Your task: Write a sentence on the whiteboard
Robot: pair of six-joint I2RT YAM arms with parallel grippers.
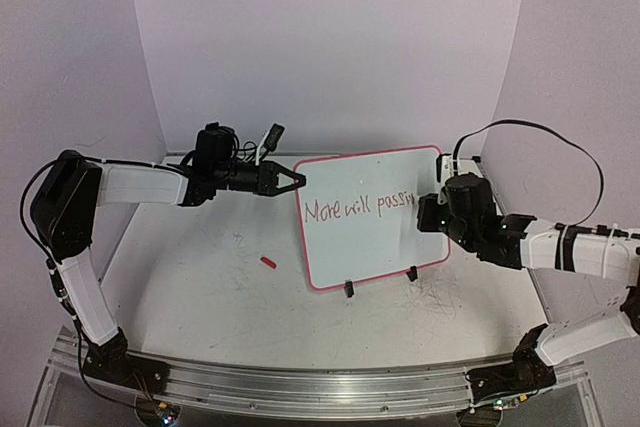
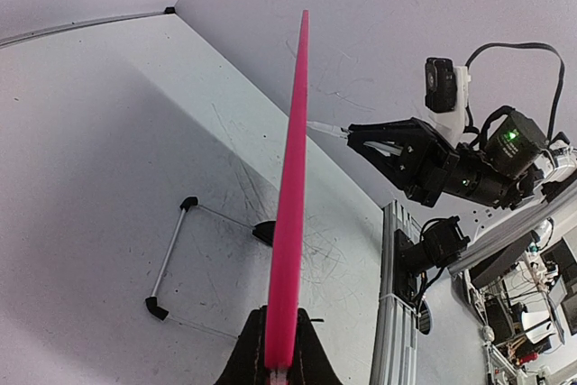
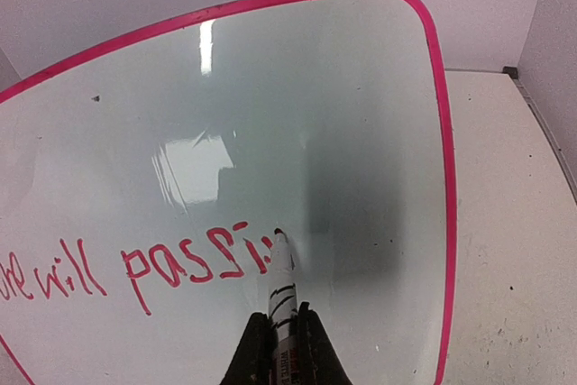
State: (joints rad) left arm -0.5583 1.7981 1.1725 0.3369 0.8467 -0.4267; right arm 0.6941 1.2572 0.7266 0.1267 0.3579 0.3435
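Lavender walls on three sides, white scuffed table (image 1: 200, 287) below. Item one: the whiteboard (image 1: 380, 247), standing upright on two black clip feet (image 1: 349, 289) right of centre, face toward the arms. Item two: the sentence (image 1: 358, 209), red lettering in one line across the upper half, reading roughly "More will possi", unfinished. Item three: left gripper (image 1: 297, 180), at the board's 9 o'clock edge, jaws pinched together on the pink rim; its wrist view shows the rim edge-on between the fingers. Item four: right gripper (image 3: 278, 335), jaws clamped on a marker (image 3: 282, 281), the tip touching the board at the 3 o'clock end of the lettering. Item five: small red piece (image 1: 268, 262), possibly the marker's cap, lying on the table at 8 o'clock from the board, apart from it. Hazards, as judged: too firm a push from the marker could rock the board back on its feet or twist the thin rim out of the left pinch; the line nears the 3 o'clock rim, so the word may run out of room; a low wrist could smear the lettering; the marker could slide in the jaws and skip strokes.
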